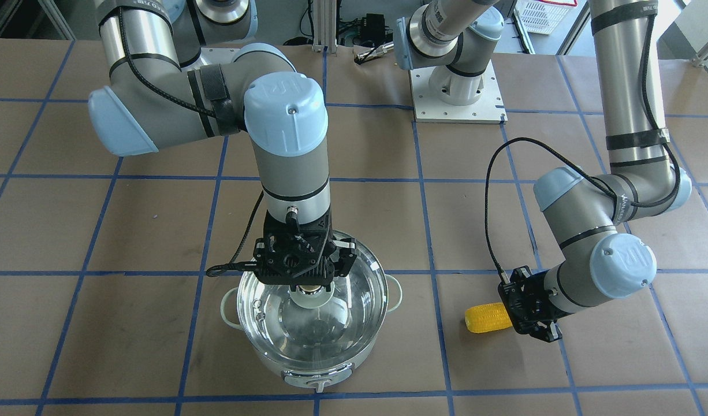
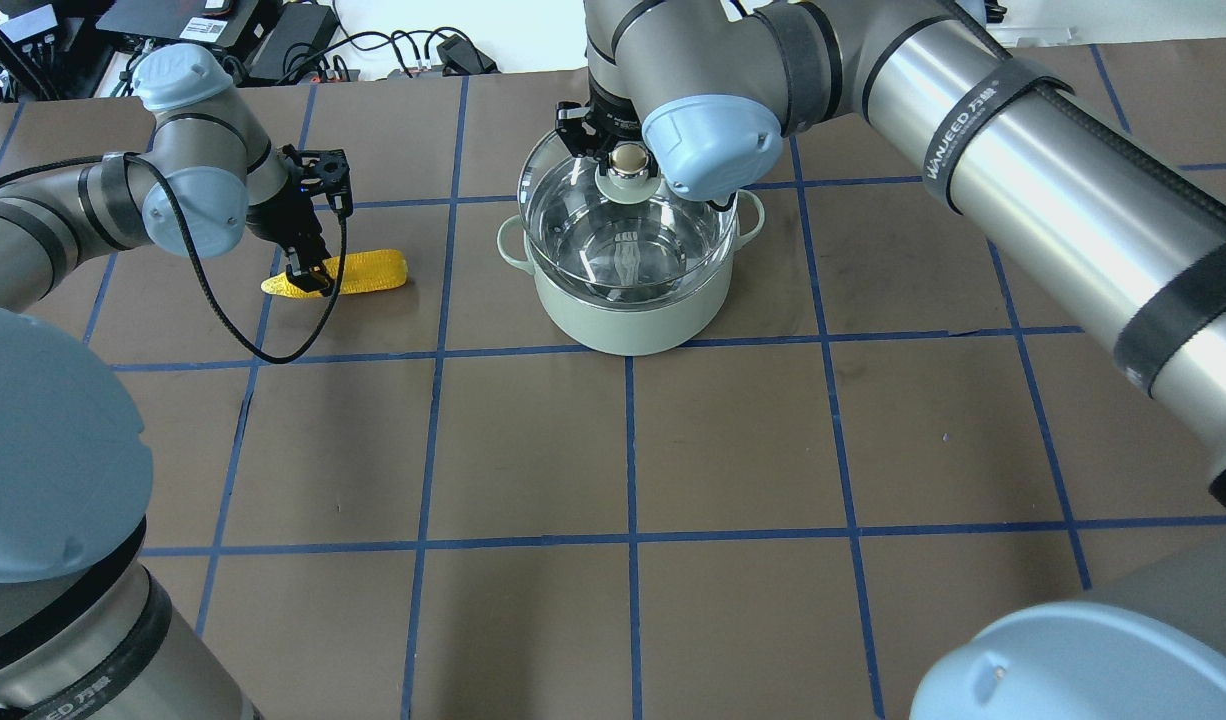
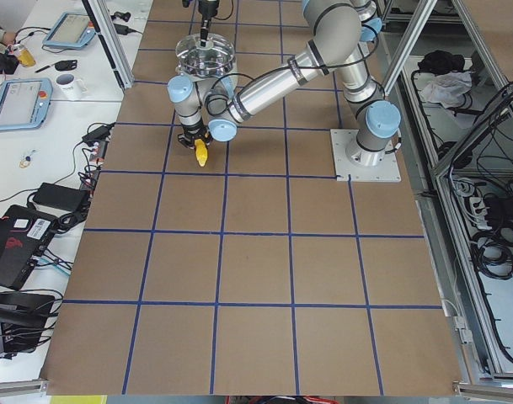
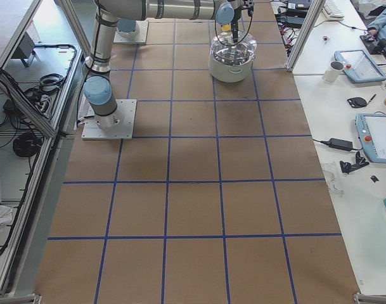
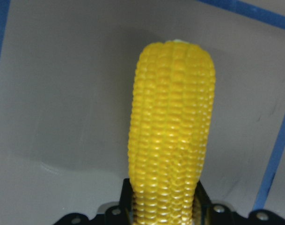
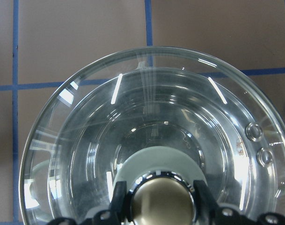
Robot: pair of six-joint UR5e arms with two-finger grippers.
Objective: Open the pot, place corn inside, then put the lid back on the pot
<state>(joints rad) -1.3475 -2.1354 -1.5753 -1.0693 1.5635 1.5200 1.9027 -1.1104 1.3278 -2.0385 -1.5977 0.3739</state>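
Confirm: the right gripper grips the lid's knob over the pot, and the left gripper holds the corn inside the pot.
Wrong on the corn: the left gripper holds it down at the table, well apart from the pot, as the overhead exterior view shows. The rest stands.

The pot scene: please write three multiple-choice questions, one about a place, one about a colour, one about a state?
1. Where is the corn? A in the pot; B at the left gripper, outside the pot; C on the lid.
2. What colour is the pot's outside? A red; B pale green; C black.
3. What does the right gripper grip? A nothing; B the corn; C the lid's knob.
B: the corn sits between that gripper's fingers. B: the overhead view shows it. C: its fingers clamp the knob.
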